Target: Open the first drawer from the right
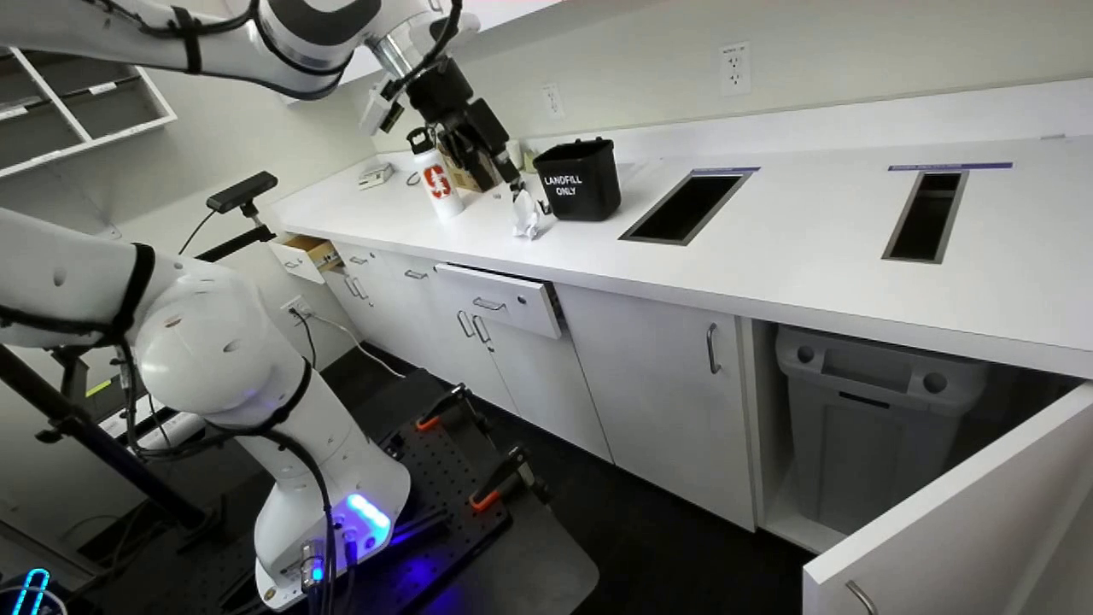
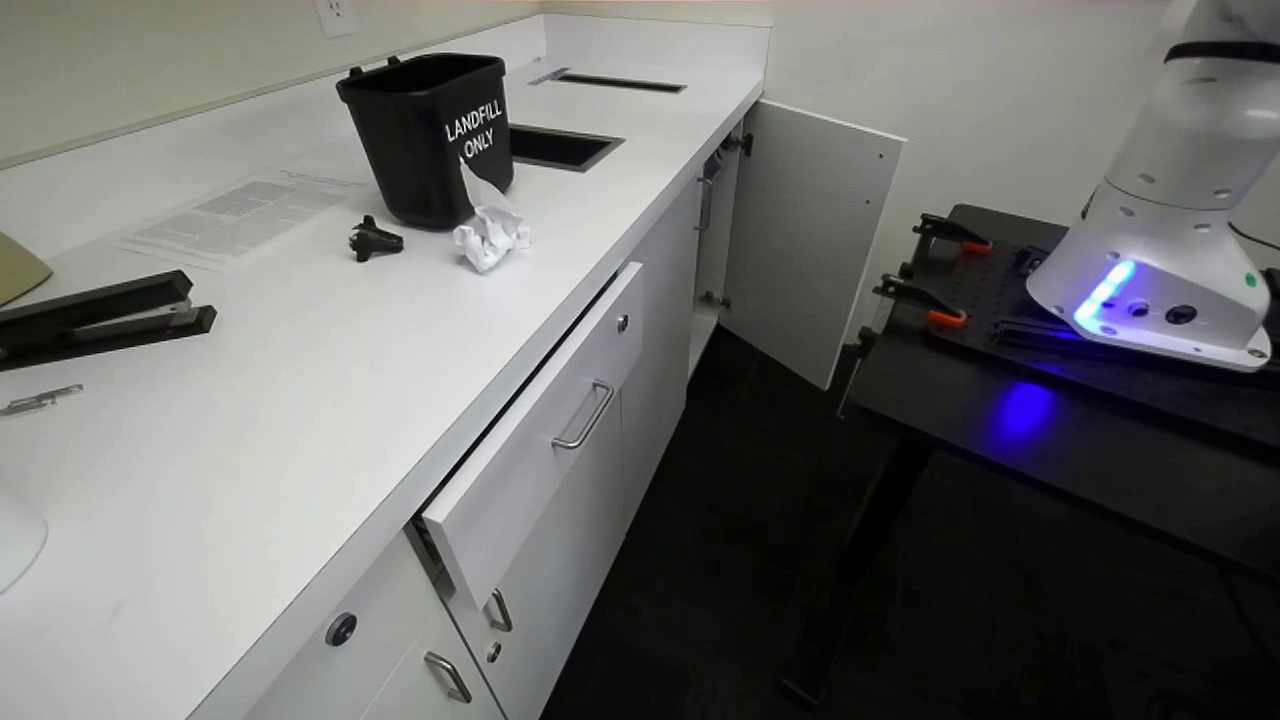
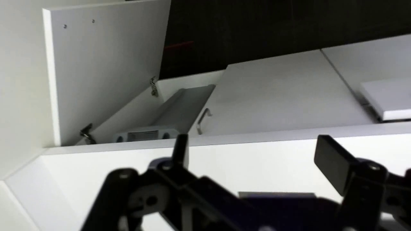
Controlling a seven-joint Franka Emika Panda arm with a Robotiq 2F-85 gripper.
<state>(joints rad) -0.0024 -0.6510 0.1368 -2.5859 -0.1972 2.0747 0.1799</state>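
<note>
The first drawer from the right has a flat white front, seen in both exterior views (image 1: 521, 305) (image 2: 530, 440). It stands slightly out from the cabinet, with a narrow dark gap behind its front. Its inner box is hidden. Its slim metal bar handle (image 1: 489, 304) also shows in an exterior view (image 2: 585, 418). In the wrist view a corner of the drawer front (image 3: 393, 96) shows at the right edge. My gripper (image 1: 499, 181) is above the countertop, apart from the drawer and handle. In the wrist view the gripper (image 3: 250, 142) is open with nothing between its fingers.
On the counter (image 1: 811, 231) stand a black landfill bin (image 1: 585, 184), crumpled paper (image 1: 526, 215), a white bottle (image 1: 435, 175) and a stapler (image 2: 100, 315). A cabinet door (image 2: 815, 230) hangs open at the far end. A small drawer (image 1: 303, 256) is open at the left.
</note>
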